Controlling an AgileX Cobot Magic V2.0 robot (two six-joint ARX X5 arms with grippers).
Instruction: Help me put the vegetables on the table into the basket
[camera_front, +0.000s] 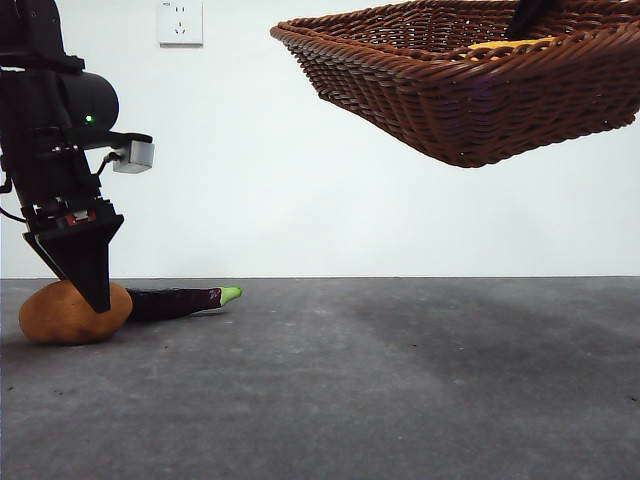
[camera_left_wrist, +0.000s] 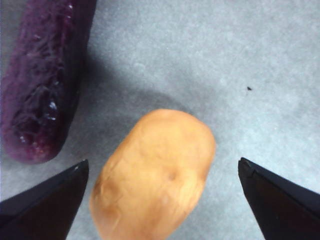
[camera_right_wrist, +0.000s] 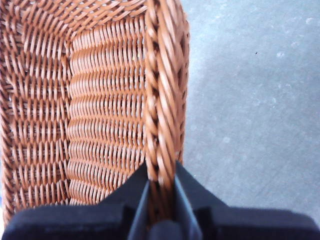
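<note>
Showing: two-arm robot at a dark grey mottled worktop (camera_front: 400, 380), level front view plus both wrist views.
Left tool (camera_left_wrist: 160, 200): wide open, holding nothing; black jaws straddle the large brown-orange oval potato (camera_left_wrist: 155, 175), one to each side w/ clear gaps. Front view has it low at far left, jaw tip overlapping the potato.
Potato: lying on worktop, far left.
Slim dark purple eggplant w/ green stem (camera_front: 175, 302): on worktop just beside the potato, stem end pointing toward centre.
Right tool (camera_right_wrist: 161, 200): closed on the braided rim of the shallow dark brown woven wicker basket (camera_front: 470, 90), one jaw inside, one outside.
Basket: held up in the air at upper right, well apart from the veg, slightly tilted.
Yellow item (camera_front: 510, 44): a sliver visible inside the basket; prob. the smaller lumpy veg, can't confirm.
Step in hand: approx. mid-task, left tool lined up to grip the potato.
Next move calls for: closing jaws on the potato, lifting, carrying across to the basket. Potato is round, smooth; may slip if gripped off-centre.
</note>
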